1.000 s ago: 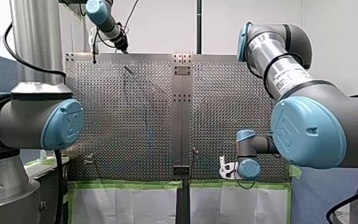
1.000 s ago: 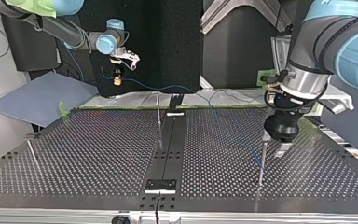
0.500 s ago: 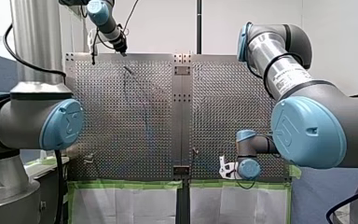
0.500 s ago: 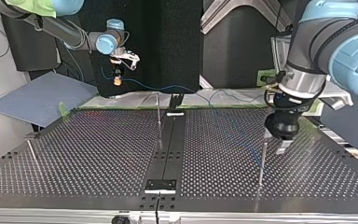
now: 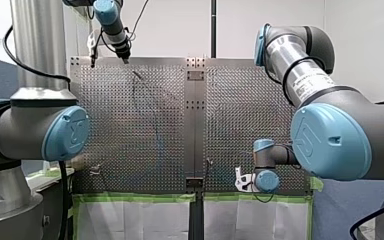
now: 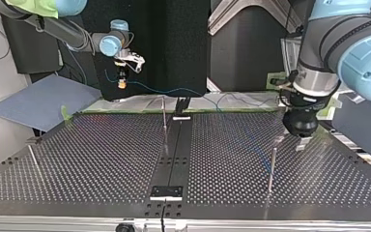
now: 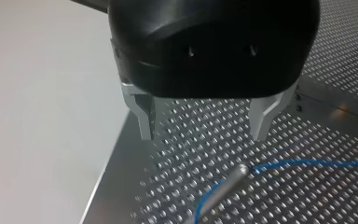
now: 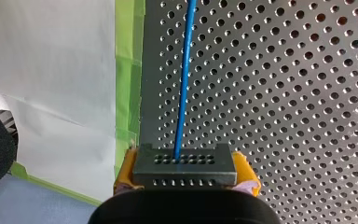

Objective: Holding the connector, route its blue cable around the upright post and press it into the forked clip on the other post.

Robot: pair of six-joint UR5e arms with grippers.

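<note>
In the right wrist view my right gripper [image 8: 185,175] is shut on the dark grey connector [image 8: 184,166], held between yellow pads [image 8: 125,173]. The blue cable [image 8: 184,79] leaves the connector over the perforated table. At the top view's left, my right gripper [image 6: 121,81] hangs above the table's far edge. From there the blue cable [image 6: 183,90] sags across to a thin upright post [image 6: 271,166]. In the left wrist view the cable [image 7: 307,163] bends around that post's tip [image 7: 237,172]. My left gripper [image 7: 205,126] is open and empty, just above and beside the post [image 6: 300,141].
A second post [image 6: 164,118] stands near the table's middle strip [image 6: 173,159]. A third post [image 6: 33,155], with a small crosspiece on top, is at the top view's left. Green tape [image 5: 135,198] lines the near edge in the front view. A blue sheet [image 6: 38,101] lies beside the table.
My left gripper has come down and drifted toward the top view's right, away from the post with the cable. My right gripper and the connector have stayed still.
</note>
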